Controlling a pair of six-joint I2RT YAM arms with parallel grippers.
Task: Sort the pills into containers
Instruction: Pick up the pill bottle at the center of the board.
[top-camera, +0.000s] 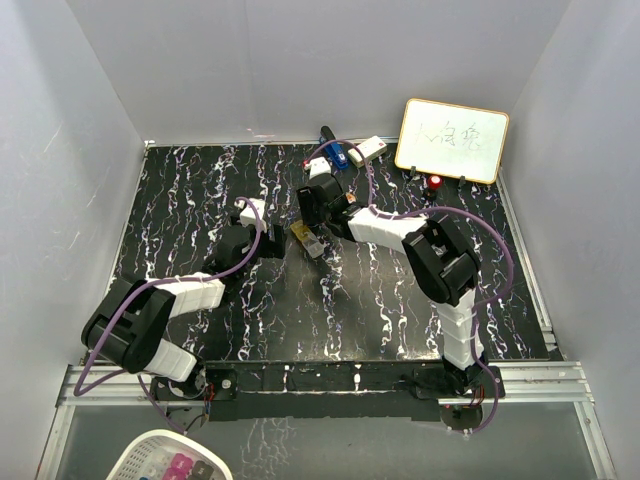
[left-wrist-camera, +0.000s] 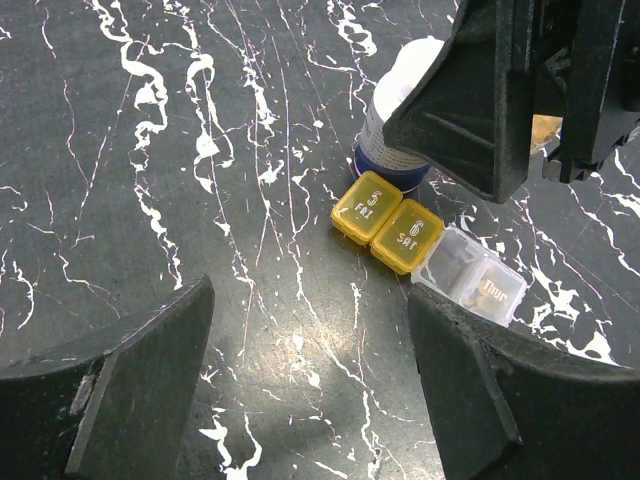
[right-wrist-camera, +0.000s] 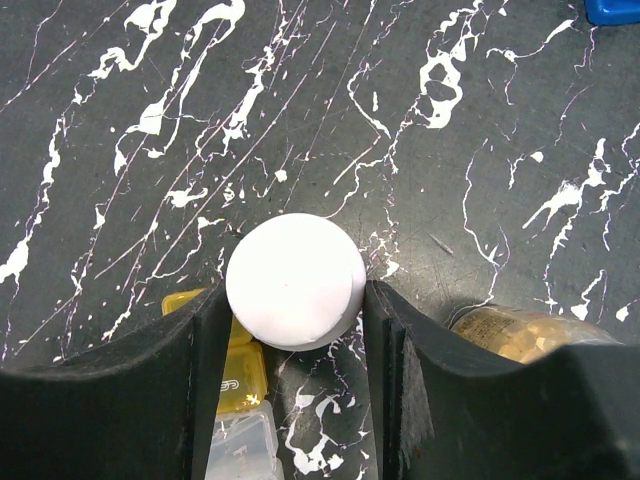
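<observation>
Right fingers (right-wrist-camera: 120, 400) pinch white cap (right-wrist-camera: 294, 282) of upright dark bottle (left-wrist-camera: 385, 165) between them | left fingers (left-wrist-camera: 130, 380) wide, empty, pill box (left-wrist-camera: 400, 235) just ahead

A dark bottle (right-wrist-camera: 295, 280) with a white round cap stands upright just beside a small oblong pill box (left-wrist-camera: 400, 235), its yellow FRI and SAT lids shut next to a clear THUR section, while a golden-amber bottle (right-wrist-camera: 478, 322) showing pale pills (right-wrist-camera: 530, 340) stands near.
</observation>
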